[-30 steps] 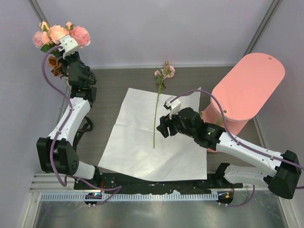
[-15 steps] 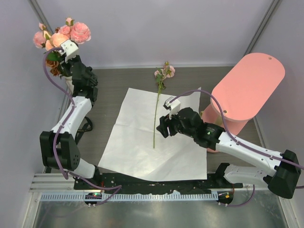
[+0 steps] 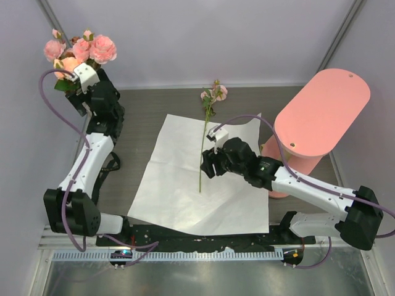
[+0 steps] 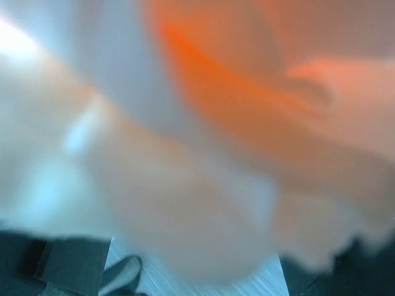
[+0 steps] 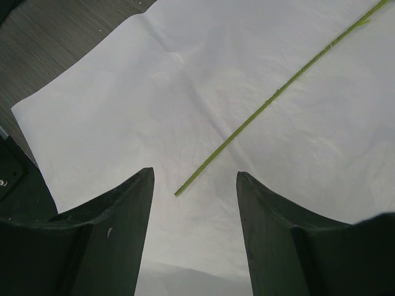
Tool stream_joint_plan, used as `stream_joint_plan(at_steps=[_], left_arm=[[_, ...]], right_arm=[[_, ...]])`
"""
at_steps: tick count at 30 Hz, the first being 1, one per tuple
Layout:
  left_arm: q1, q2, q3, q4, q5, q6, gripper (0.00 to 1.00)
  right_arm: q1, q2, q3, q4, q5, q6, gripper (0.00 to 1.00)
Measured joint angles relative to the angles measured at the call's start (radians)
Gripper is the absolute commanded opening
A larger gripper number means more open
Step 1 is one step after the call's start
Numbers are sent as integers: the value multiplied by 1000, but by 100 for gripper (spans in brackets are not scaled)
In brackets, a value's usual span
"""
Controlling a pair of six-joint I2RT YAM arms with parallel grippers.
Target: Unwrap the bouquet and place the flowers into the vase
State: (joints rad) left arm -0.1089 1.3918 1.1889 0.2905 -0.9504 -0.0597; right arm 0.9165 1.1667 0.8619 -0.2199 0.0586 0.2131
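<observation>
A bunch of pink and peach flowers [image 3: 83,49] stands upright at the far left corner. My left gripper [image 3: 71,85] is right below the blooms. The vase is hidden behind that arm. Blurred pink and orange petals [image 4: 259,105] fill the left wrist view, with the dark fingers [image 4: 68,265] far apart at the bottom corners, so it is open. One pink flower [image 3: 213,94] lies on the flat white wrapping paper [image 3: 179,191], its green stem [image 5: 271,98] running toward me. My right gripper [image 5: 194,179] hovers open over the stem's cut end, not touching it.
A big pink oval stand [image 3: 321,111] rises at the right, close behind the right arm. The table is grey wood [image 3: 142,105], with white walls close at the back and left. A black strip runs along the near edge [image 3: 203,237].
The left gripper has opened and drawn slightly back and left from the flower bunch, which stays standing. The right gripper has shifted a little left, closer to the lying stem.
</observation>
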Motion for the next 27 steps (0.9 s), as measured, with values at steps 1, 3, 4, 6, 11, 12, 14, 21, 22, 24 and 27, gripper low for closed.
stream_joint_plan(at_steps=[1, 3, 4, 6, 11, 12, 14, 21, 22, 24, 27], left_arm=[[0, -18, 12, -73, 14, -51, 100], [0, -57, 35, -208, 52, -156, 100], [0, -81, 40, -269, 79, -206, 100], [0, -133, 40, -385, 130, -298, 100], [1, -247, 39, -607, 282, -470, 100], [1, -264, 36, -634, 309, -492, 100], [1, -310, 18, -686, 381, -541, 100], [3, -443, -103, -798, 659, -647, 100], [3, -459, -128, -801, 708, -657, 100], [3, -484, -175, -807, 807, -672, 100], [3, -508, -257, -806, 987, -693, 100]], right_arm=[[0, 15, 10, -1, 0, 5, 62], [0, 43, 30, -4, 5, 19, 61], [0, 55, 37, -6, 7, 27, 61], [0, 89, 63, -14, 18, 45, 62], [0, 169, 117, -32, 63, 110, 62], [0, 185, 127, -35, 82, 127, 62], [0, 215, 142, -42, 122, 163, 62], [-29, 365, 264, -113, 254, 303, 62], [-34, 401, 299, -135, 278, 326, 62], [-39, 477, 373, -175, 330, 369, 62], [-50, 600, 479, -234, 389, 430, 59]])
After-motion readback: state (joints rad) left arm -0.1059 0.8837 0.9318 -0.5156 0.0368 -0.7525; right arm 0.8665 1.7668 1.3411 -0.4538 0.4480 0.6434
